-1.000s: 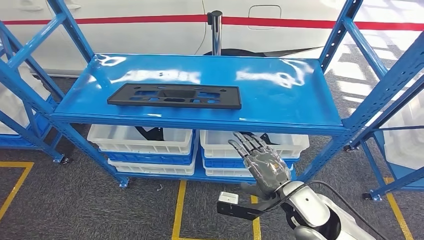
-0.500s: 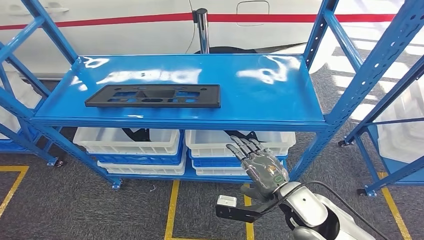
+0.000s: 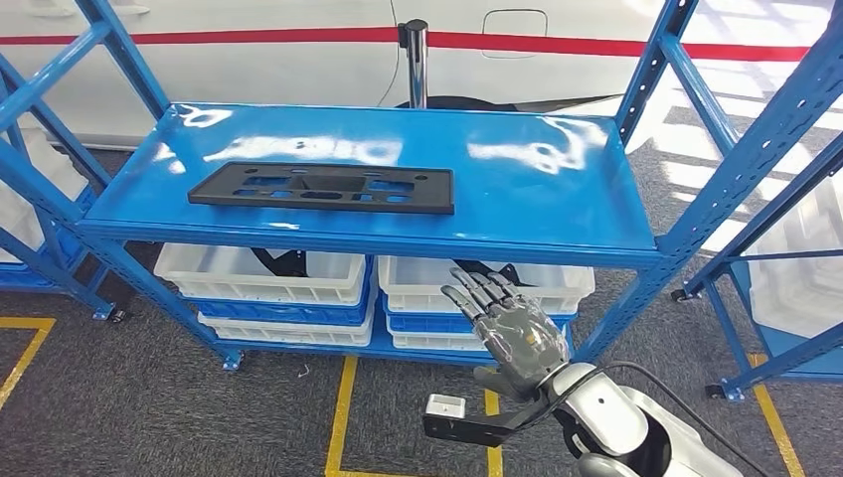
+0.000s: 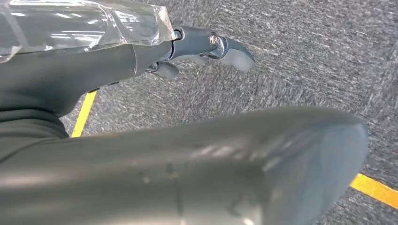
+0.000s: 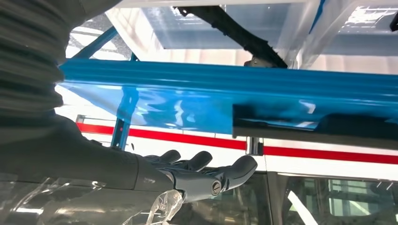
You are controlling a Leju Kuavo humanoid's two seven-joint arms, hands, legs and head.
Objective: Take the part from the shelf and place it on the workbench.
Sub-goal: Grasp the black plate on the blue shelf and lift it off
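A flat black plastic part (image 3: 323, 188) with several cut-outs lies on the top board of the blue shelf (image 3: 537, 189), toward its left front. My right hand (image 3: 505, 323) is raised in front of the shelf, below the board's front edge and right of the part, fingers stretched out and apart, holding nothing. In the right wrist view the same hand (image 5: 197, 173) shows its fingers spread, with the part's dark edge (image 5: 314, 123) beyond them. My left hand (image 4: 206, 44) hangs over the grey floor, fingers loosely extended, nothing in it.
White and blue bins (image 3: 268, 283) sit stacked on the shelf's bottom level. Blue uprights (image 3: 741, 149) frame the shelf on both sides. A white car body stands behind a red barrier belt. Yellow lines (image 3: 348, 407) mark the grey carpet floor.
The camera has swayed right and back left, so the whole scene shifted. My right hand stays raised and open at about the same spot below the shelf board.
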